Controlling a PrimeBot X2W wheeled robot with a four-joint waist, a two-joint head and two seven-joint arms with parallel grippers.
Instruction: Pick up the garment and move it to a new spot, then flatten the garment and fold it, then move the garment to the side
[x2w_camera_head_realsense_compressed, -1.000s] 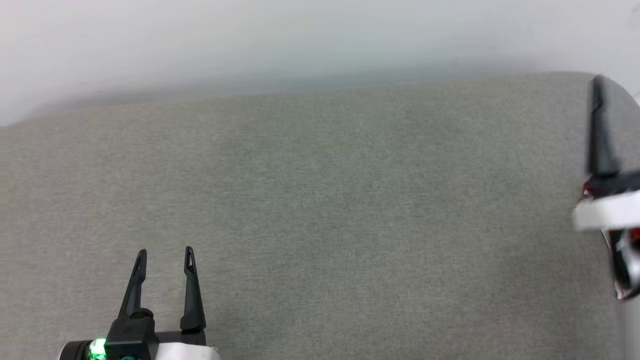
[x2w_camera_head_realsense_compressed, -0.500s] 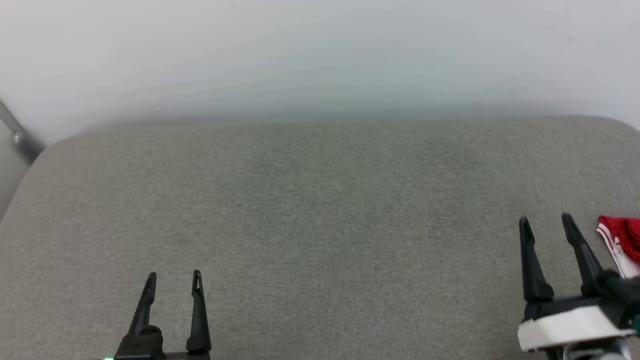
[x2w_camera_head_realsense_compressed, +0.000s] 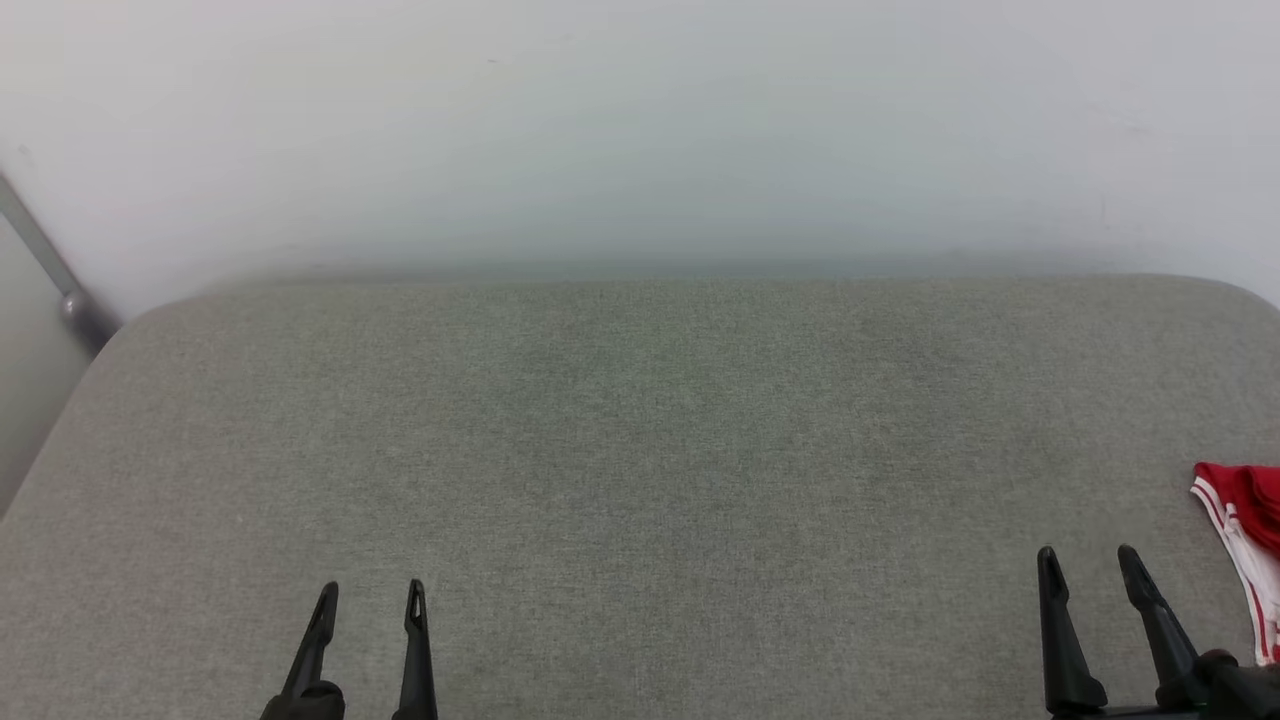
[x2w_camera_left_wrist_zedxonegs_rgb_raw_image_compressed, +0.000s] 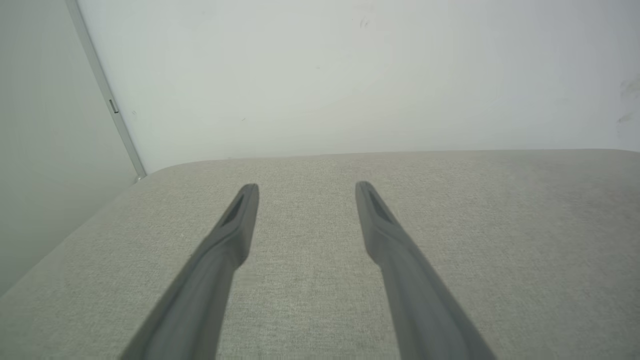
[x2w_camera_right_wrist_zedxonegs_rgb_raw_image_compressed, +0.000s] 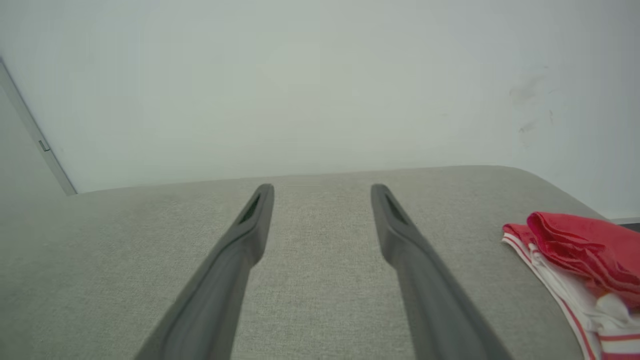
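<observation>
Both end effectors hang empty over the grey surface (x2w_camera_head_realsense_compressed: 640, 450). The left end effector (x2w_camera_head_realsense_compressed: 370, 600) and the right end effector (x2w_camera_head_realsense_compressed: 1088, 570) each have their two dark fingers spread wide, with nothing between them and nothing touching them. Taking the right end effector as the marker, the garment (x2w_camera_head_realsense_compressed: 1245, 540) lies just beside it on its right, at the surface's rim, and apart from its nearer finger. The left end effector is well apart on the other side.

The garment (x2w_camera_right_wrist_zedxonegs_rgb_raw_image_compressed: 575, 250) shows as a compact bundle: a red layer doubled over a white sleeve with red stripes. By my reading the carrying, flattening and folding are done and the bundle is set aside, so little or nothing is left (though how neat the fold is cannot be judged, as the frame cuts part of it off).

Its visible striped edge runs near-to-far, roughly parallel to the marker's fingers and leaning slightly — so the long axis probably runs the same way. Collar end and hem end cannot be told apart.
</observation>
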